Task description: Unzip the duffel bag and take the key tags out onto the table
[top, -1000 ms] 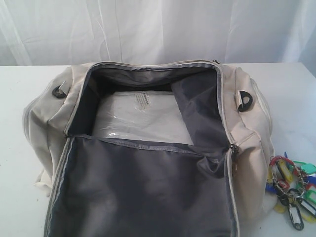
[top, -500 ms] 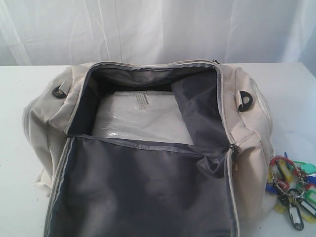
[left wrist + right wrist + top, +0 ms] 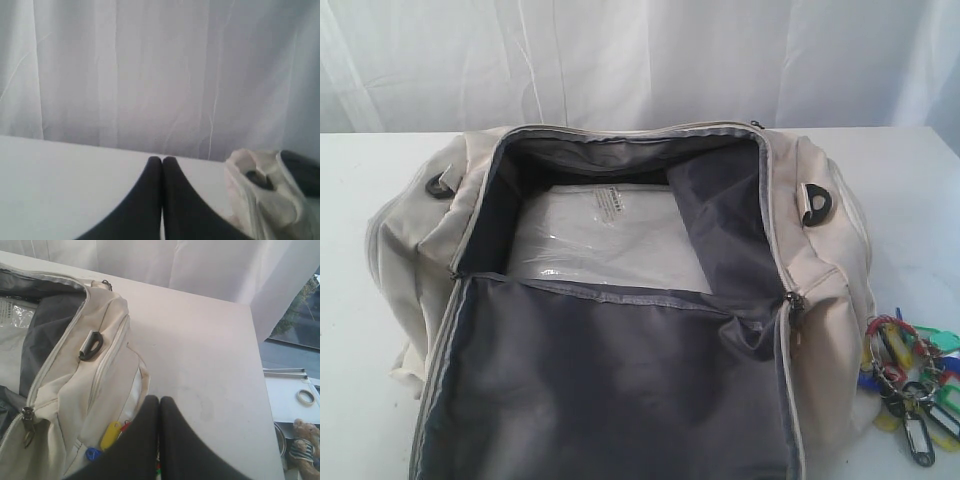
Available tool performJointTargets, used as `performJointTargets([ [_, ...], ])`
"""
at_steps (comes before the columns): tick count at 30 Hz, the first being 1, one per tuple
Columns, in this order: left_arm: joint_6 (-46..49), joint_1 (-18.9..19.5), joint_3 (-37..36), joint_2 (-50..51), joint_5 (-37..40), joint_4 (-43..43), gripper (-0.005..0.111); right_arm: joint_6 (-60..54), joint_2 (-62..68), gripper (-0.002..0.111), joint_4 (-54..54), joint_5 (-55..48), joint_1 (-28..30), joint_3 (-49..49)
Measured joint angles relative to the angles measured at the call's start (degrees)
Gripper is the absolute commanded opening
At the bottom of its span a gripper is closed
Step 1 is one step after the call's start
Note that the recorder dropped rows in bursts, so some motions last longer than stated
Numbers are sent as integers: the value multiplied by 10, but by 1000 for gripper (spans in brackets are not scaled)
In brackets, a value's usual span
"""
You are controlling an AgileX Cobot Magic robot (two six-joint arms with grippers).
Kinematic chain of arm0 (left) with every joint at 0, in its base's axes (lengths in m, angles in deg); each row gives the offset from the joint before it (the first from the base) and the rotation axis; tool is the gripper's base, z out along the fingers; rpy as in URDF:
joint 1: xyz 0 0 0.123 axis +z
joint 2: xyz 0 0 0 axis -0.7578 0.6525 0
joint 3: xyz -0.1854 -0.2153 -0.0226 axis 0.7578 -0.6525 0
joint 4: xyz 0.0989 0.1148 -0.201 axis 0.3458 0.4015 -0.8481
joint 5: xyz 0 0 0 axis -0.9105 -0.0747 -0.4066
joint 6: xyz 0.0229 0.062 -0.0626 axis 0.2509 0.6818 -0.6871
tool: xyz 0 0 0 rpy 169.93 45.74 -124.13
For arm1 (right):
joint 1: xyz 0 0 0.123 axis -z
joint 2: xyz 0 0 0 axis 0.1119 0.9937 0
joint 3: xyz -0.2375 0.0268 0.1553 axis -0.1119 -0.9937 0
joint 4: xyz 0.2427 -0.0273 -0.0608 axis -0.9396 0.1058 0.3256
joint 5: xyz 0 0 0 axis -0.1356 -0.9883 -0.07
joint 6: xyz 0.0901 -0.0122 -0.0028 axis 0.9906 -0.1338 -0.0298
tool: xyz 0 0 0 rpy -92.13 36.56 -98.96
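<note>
Both pairs of your jaws are pressed fully together with nothing between them. The left gripper (image 3: 162, 159) hangs over bare table, with one end of the bag near it. The right gripper (image 3: 159, 398) hangs high over the key tags at the bag's other end.

Your count is two grippers, one duffel bag (image 3: 825, 310), one bunch of key tags (image 3: 910, 385), and two dark strap rings on the bag, at 9 o'clock (image 3: 442, 184) and 3 o'clock (image 3: 817, 203).

The table (image 3: 910, 190) is plain white, and a white curtain (image 3: 640, 60) hangs behind it at 12 o'clock.

In the exterior view the bag fills the middle. It is unzipped, with its top flap (image 3: 610, 390) folded out toward 6 o'clock, grey lining up. Inside lies one flat clear-wrapped packet (image 3: 610, 235). The tags, red, green, blue, yellow and black, lie on the table at 4 o'clock, just beside the bag's end.
</note>
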Motion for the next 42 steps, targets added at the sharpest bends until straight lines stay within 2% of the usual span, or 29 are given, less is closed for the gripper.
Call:
performJointTargets([
  [4,2,0,-46,-2,5,0,0,0,0,0,0,0,0,0],
  [8,28,0,-50,-2,114,0,0,0,0,0,0,0,0,0],
  [9,39,0,-51,-2,172,0,0,0,0,0,0,0,0,0],
  [12,43,0,-53,-2,230,0,0,0,0,0,0,0,0,0],
  [20,47,0,-53,-2,233,-17,0,0,0,0,-1,0,0,0],
  [25,49,0,-53,-2,233,96,0,-1,0,0,-1,0,0,0],
  [27,49,0,-53,-2,233,108,0,-2,0,0,-1,0,0,0],
  [42,39,0,-53,-2,233,114,0,-2,0,0,-1,0,0,0],
])
